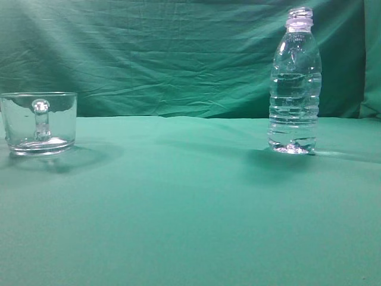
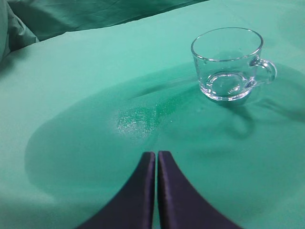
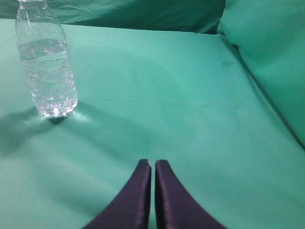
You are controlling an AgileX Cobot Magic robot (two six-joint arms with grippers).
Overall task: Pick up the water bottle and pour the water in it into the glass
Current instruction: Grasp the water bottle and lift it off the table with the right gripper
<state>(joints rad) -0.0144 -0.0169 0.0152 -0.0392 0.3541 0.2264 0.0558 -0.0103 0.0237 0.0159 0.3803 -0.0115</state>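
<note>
The water bottle point(image 1: 294, 83) stands upright and uncapped at the right of the green table, with the water point(image 1: 293, 110) filling it to above half. It also shows in the right wrist view point(image 3: 47, 67) at the upper left. The glass point(image 1: 39, 122) stands empty at the far left, its handle facing the camera; in the left wrist view point(image 2: 228, 64) it is at the upper right. My left gripper point(image 2: 157, 153) is shut and empty, short of the glass. My right gripper point(image 3: 153, 163) is shut and empty, well apart from the bottle. Neither gripper shows in the exterior view.
A green cloth point(image 1: 178, 202) covers the table and hangs as a backdrop point(image 1: 155, 53). A raised green fold point(image 3: 267, 57) lies at the right in the right wrist view. A faint damp-looking speckled patch point(image 2: 138, 119) lies on the cloth before the glass.
</note>
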